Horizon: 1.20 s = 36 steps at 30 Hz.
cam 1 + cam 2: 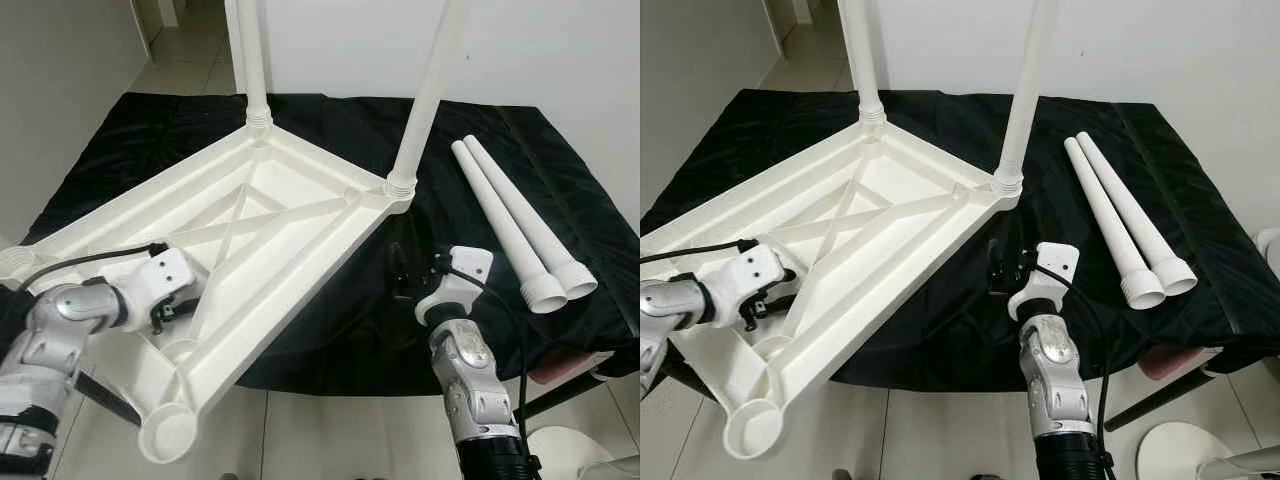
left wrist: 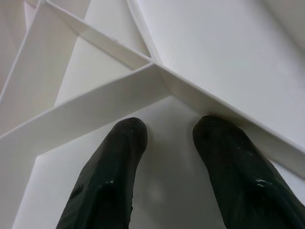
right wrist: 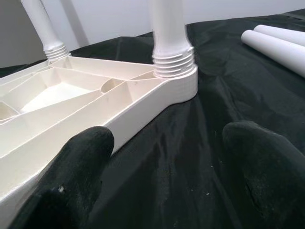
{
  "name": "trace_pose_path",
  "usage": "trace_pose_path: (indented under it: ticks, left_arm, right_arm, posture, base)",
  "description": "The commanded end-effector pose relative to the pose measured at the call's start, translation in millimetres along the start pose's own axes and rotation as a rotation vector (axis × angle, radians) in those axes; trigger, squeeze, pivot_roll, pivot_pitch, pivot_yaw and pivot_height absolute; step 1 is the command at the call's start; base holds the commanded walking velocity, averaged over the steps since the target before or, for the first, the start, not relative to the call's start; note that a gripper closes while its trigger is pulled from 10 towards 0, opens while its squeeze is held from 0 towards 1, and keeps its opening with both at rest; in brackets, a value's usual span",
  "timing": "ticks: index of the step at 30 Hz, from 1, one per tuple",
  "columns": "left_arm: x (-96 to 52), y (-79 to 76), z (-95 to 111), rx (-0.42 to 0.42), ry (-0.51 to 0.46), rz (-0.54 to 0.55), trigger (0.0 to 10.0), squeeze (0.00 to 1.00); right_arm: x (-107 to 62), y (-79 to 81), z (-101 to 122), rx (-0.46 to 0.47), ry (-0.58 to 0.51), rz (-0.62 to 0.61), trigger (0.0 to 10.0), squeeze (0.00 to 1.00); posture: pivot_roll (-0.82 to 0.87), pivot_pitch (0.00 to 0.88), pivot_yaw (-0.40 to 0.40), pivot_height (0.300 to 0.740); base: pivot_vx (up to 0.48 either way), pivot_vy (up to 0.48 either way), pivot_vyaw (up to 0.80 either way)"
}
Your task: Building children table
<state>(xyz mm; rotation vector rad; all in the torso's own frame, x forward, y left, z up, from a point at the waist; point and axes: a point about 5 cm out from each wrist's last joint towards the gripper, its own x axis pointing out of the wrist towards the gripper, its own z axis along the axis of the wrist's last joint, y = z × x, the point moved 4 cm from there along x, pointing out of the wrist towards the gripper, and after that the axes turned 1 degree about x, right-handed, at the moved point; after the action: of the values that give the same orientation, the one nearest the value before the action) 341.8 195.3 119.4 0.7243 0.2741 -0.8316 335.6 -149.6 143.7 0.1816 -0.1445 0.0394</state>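
Before us a surface (image 1: 560,190) draped in glossy black cloth stands against a plain white wall, with pale floor tiles below its near edge. We read no brand, label or writing anywhere.

On the cloth the white moulded plastic tabletop (image 1: 290,215) lies upside down, its ribbed underside facing up and its long axis running from far right to near left; its near corner socket (image 1: 167,437) juts past the surface's edge, over the floor. Two white plastic tube legs are screwed upright into the far corners, the left screwed leg (image 1: 253,60) and the right screwed leg (image 1: 430,90), both cut off by the top of the picture. Two loose white plastic legs (image 1: 510,225) lie side by side on the right, touching, flared ends toward us.

Our left hand (image 2: 167,138) is inside the tabletop's underside, its black fingers (image 2: 109,176) a little apart, tips against a rib, with nothing between them. Our right hand (image 3: 167,148) hovers over the cloth just beside the tabletop's right edge, fingers spread wide and holding nothing; in the head views they are hard to make out against the black cloth
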Motion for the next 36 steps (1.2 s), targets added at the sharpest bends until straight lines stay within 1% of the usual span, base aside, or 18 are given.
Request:
trace_pose_path:
  ticks: [1,3,4,6,10,11,13,16,21,22,23,24,26,28,31,32,33,36]
  left_arm:
    - [9.6,0.9,7.8,-0.001,-0.018,0.068,10.0,0.0]
    - [23.4,3.1,23.7,-0.039,-0.072,0.107,10.0,0.0]
    - [23.4,3.1,23.7,-0.039,-0.072,0.107,10.0,0.0]
    - [40.9,9.9,49.0,-0.096,-0.148,0.175,10.0,0.0]
    - [43.8,10.6,53.4,-0.104,-0.159,0.185,10.0,0.0]
    - [49.6,9.3,59.5,-0.126,-0.174,0.194,10.0,0.0]
    - [57.6,1.3,70.2,-0.111,-0.199,0.176,10.0,0.0]
    - [59.0,-3.4,73.1,-0.096,-0.209,0.151,10.0,0.0]
    - [56.1,-3.8,71.0,-0.085,-0.213,0.121,10.0,0.0]
    - [52.1,-1.2,69.3,-0.087,-0.22,0.104,10.0,0.22]
    - [52.1,-1.2,69.3,-0.087,-0.22,0.104,10.0,0.22]
    - [48.2,3.9,67.0,-0.099,-0.222,0.096,10.0,1.0]
    - [39.2,18.0,66.3,-0.057,-0.225,0.104,10.0,1.0]
    - [35.6,27.0,66.5,0.015,-0.208,0.126,10.0,1.0]
    - [36.0,31.5,64.6,0.021,-0.186,0.144,10.0,1.0]
    - [36.9,40.0,64.1,0.044,-0.158,0.171,10.0,0.0]
    - [37.9,43.2,64.7,0.041,-0.153,0.181,10.0,0.0]
    - [40.5,43.4,66.0,0.046,-0.15,0.176,10.0,0.0]
  right_arm:
    - [0.3,2.6,-0.6,0.005,0.006,0.007,10.0,0.0]
    - [0.3,2.9,-0.2,0.008,0.004,0.004,10.0,0.0]
    - [0.3,2.9,-0.2,0.008,0.004,0.004,10.0,0.0]
    - [-0.4,2.2,-0.4,0.007,0.005,0.002,10.0,0.0]
    - [-0.3,1.9,-0.5,0.006,0.006,0.002,10.0,0.0]
    - [0.0,1.5,-0.3,0.007,0.005,0.0,10.0,0.0]
    - [0.4,1.6,0.0,0.006,0.002,-0.002,10.0,0.0]
    - [0.4,1.8,0.1,0.007,0.001,-0.003,10.0,0.0]
    - [-0.1,2.0,-0.7,0.009,0.001,-0.005,10.0,0.0]
    - [-0.6,2.4,-1.5,0.009,0.003,-0.005,10.0,0.0]
    - [-0.6,2.4,-1.5,0.009,0.003,-0.005,10.0,0.0]
    - [-0.7,3.0,-2.3,0.01,0.005,-0.003,10.0,0.0]
    - [0.3,4.2,-3.0,0.011,0.007,0.001,10.0,0.0]
    - [1.0,5.0,-3.1,0.009,0.007,0.005,10.0,0.0]
    - [1.3,5.2,-3.2,0.009,0.007,0.006,10.0,0.0]
    - [0.8,5.3,-2.1,0.007,0.003,0.007,10.0,0.0]
    - [0.3,4.8,-1.7,0.007,0.002,0.006,10.0,0.0]
    - [-0.4,3.9,-1.5,0.006,0.001,0.004,10.0,0.0]
  posture:
    - [0.0,0.083,0.013,0.74]
    - [-0.01,0.079,0.014,0.74]
    - [-0.01,0.079,0.014,0.74]
    - [-0.01,0.072,0.018,0.74]
    - [-0.01,0.072,0.018,0.74]
    - [-0.01,0.071,0.021,0.74]
    - [-0.02,0.066,0.025,0.74]
    - [-0.02,0.062,0.032,0.74]
    - [-0.02,0.059,0.032,0.74]
    - [-0.01,0.058,0.032,0.74]
    - [-0.01,0.058,0.032,0.74]
    - [-0.01,0.057,0.033,0.74]
    - [-0.01,0.052,0.032,0.74]
    - [-0.01,0.051,0.032,0.74]
    - [-0.01,0.048,0.034,0.74]
    - [-0.02,0.044,0.038,0.74]
    - [-0.03,0.044,0.038,0.74]
    - [-0.03,0.044,0.037,0.74]
  base:
    - [0.0,0.0,0.0]
    - [0.0,0.0,0.0]
    - [0.0,0.0,0.0]
    - [0.0,0.0,0.0]
    - [0.0,0.0,0.0]
    - [0.0,0.0,0.0]
    - [0.0,0.0,0.0]
    - [0.0,0.0,0.0]
    - [0.0,0.0,0.0]
    - [0.0,0.0,0.0]
    - [0.0,0.0,0.0]
    - [0.0,0.0,0.0]
    - [0.0,0.0,0.0]
    - [0.0,0.0,0.0]
    - [0.0,0.0,0.0]
    - [0.0,0.0,0.0]
    - [0.0,0.0,0.0]
    - [0.0,0.0,0.0]
